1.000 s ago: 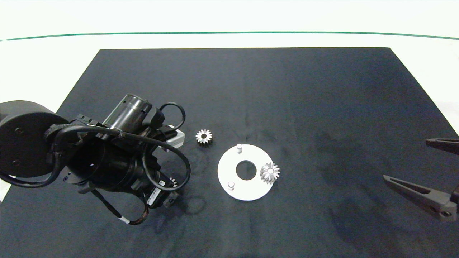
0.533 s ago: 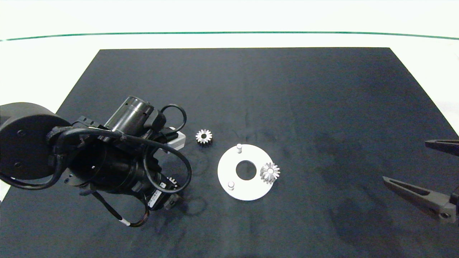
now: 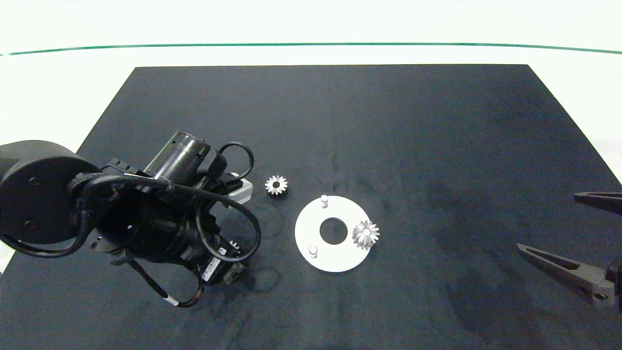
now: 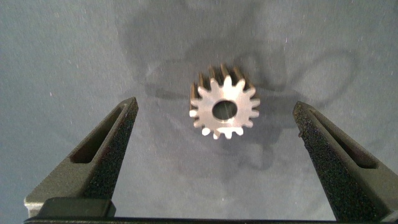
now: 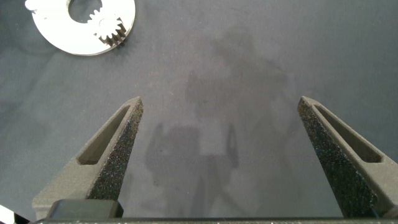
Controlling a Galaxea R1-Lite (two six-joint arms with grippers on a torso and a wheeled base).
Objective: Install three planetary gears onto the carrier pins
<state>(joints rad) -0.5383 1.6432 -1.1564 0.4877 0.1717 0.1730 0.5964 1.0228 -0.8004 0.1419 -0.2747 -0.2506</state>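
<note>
A white carrier disc (image 3: pixel 335 256) lies at the mat's middle, with one silvery gear (image 3: pixel 365 234) seated on its right pin and two bare pins (image 3: pixel 324 200) (image 3: pixel 313 251). A second gear (image 3: pixel 276 184) lies flat on the mat, up and left of the disc. The third gear (image 4: pixel 222 109) lies flat between my left gripper's (image 4: pixel 217 121) open fingers, untouched; in the head view it peeks out (image 3: pixel 235 247) under the left arm. My right gripper (image 3: pixel 590 243) hangs open at the right edge; its wrist view shows the disc (image 5: pixel 56 37) and the seated gear (image 5: pixel 110 27) far off.
A dark mat (image 3: pixel 340 121) covers the white table, and a green line (image 3: pixel 311 45) runs along the far side. The bulky left arm (image 3: pixel 146 218) and its cables cover the mat's left part.
The left arm has crept slightly right and down over the third gear. The right gripper has sunk a little toward the lower left. The gears and the disc have not moved.
</note>
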